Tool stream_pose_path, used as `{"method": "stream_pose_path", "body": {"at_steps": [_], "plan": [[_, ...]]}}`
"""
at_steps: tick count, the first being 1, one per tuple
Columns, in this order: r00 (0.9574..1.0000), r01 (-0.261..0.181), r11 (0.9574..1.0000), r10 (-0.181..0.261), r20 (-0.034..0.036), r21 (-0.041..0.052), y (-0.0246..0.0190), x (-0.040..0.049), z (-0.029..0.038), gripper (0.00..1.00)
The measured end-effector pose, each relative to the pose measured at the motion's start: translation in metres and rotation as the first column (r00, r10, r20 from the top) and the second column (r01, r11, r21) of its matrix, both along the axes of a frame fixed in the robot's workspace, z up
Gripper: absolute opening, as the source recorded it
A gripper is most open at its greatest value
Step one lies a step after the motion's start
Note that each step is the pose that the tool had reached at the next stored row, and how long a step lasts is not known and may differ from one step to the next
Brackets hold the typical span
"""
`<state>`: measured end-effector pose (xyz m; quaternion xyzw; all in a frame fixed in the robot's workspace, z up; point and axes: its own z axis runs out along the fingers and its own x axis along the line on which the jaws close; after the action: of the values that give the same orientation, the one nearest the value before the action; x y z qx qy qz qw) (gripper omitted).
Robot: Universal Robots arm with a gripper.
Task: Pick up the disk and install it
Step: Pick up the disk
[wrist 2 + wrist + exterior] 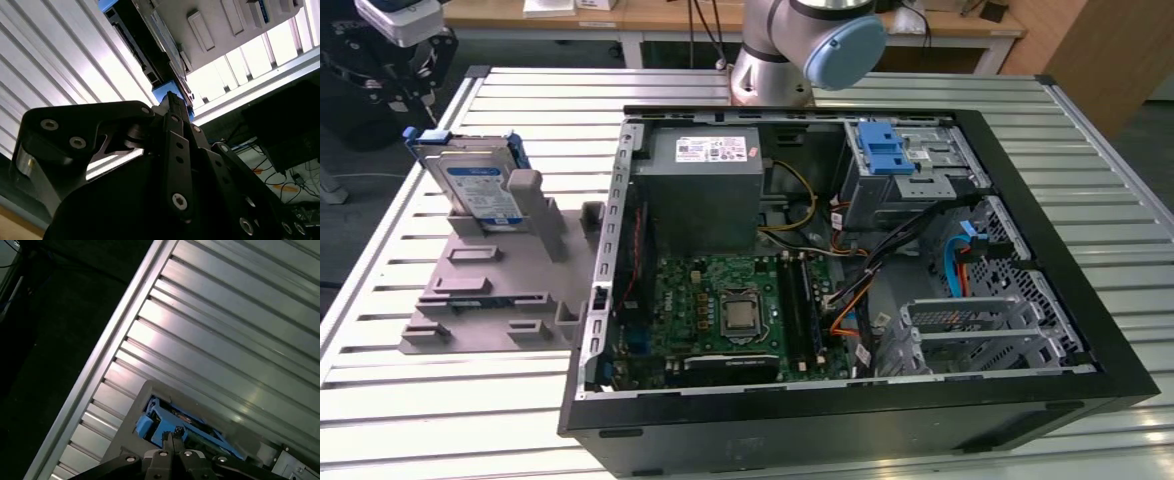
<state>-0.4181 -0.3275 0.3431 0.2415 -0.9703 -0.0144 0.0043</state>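
Observation:
The disk stands upright in a grey holder on the table, at the exterior view's left. It is silver-grey with a blue-and-white label and sits in a blue carrier. My gripper hangs just above the carrier's far end, apart from it and holding nothing. In both wrist views the fingertips sit together, shut, with the blue carrier just beyond them. In the second wrist view the gripper points at the carrier's edge. In the first wrist view the gripper points down at the carrier.
An open black computer case lies on the slatted metal table, right of the holder. Inside are a grey power supply, a green motherboard and a drive bay with a blue latch. The arm's base stands behind the case.

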Motion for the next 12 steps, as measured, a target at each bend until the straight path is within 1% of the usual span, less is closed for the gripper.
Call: {"method": "stream_pose_path", "body": {"at_steps": [6,12], "plan": [[0.9984,-0.057,0.9984,0.057,0.0,0.0,0.0,0.0,0.0,0.11],[0.9934,-0.115,0.9934,0.115,0.0,0.0,0.0,0.0,0.0,0.11]]}}
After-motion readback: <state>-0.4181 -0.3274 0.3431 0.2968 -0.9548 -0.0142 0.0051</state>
